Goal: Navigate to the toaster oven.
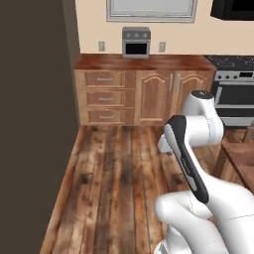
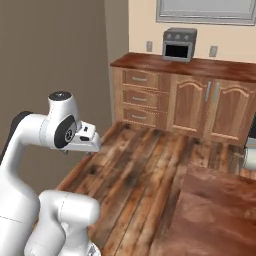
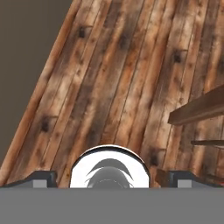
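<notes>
You are looking at the toaster oven (image 1: pixel 136 42) far ahead of you. It is sitting at the back edge of a brown counter (image 1: pixel 163 62), up against the cream wall, under the bottom of a window (image 1: pixel 151 10). Its dark front window is facing you, with small round knobs above it. 2 wall plugs (image 1: pixel 101 46) are showing beside it, 1 on each side. Under the counter, 3 drawers (image 1: pixel 105 97) are stacked near the left end and 2 doors (image 1: pixel 163 95) are next to them. A stove (image 1: pixel 234 92) is standing past the right end of the counter. A wood floor (image 1: pixel 119 178) is lying between you and the cabinets. The claw (image 3: pixel 109 177) is pointing down at the floor, and it is wide open.
</notes>
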Motion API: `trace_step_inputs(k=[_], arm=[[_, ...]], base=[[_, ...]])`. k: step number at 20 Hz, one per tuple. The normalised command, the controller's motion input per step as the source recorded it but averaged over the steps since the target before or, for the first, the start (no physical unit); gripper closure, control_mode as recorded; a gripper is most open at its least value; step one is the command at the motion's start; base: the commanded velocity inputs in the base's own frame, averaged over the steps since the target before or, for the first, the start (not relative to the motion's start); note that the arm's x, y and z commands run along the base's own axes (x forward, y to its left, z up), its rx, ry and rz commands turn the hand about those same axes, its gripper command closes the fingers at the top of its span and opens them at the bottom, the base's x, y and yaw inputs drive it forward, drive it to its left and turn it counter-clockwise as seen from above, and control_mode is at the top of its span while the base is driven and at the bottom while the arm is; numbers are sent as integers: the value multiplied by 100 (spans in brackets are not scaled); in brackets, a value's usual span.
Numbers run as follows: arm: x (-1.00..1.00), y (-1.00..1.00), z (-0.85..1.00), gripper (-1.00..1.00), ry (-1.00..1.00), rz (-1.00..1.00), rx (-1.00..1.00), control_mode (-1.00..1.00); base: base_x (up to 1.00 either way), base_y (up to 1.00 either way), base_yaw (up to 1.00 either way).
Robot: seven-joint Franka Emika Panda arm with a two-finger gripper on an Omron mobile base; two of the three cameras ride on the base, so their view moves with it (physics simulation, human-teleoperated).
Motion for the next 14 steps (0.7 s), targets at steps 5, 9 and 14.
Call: trace_step_inputs(k=[5, 9, 14], arm=[[0, 0, 0, -100, 0, 0, 0, 100], [0, 0, 0, -100, 0, 0, 0, 100], [0, 0, 0, -100, 0, 0, 0, 100]], base=[[100, 40, -14], [100, 38, -10], [100, 11, -10]])
